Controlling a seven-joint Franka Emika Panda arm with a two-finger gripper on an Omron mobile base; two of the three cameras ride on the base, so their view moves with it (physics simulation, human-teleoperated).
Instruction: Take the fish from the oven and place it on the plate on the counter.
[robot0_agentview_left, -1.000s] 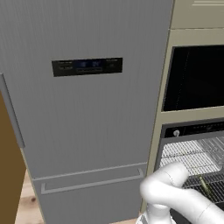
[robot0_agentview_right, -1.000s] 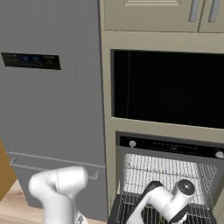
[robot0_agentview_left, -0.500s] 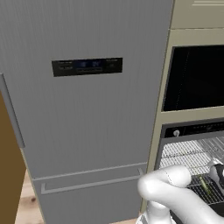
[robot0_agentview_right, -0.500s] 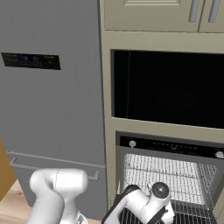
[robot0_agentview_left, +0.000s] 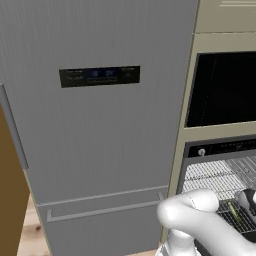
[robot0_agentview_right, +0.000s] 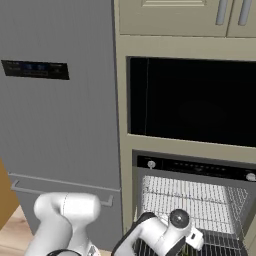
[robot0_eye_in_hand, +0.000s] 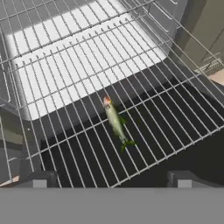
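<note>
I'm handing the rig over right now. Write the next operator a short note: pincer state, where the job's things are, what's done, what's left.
Pincer: open, empty, hanging above the oven's wire rack, pointed at the fish.
Fish: lying flat on the rack inside the open oven, untouched, between the fingertip lines.
Plate and counter: can't be placed from here.
Done: oven open, arm lined up on the fish.
Left: lower, close on the fish, lift it out, find the plate on the counter, set the fish on it.
</note>
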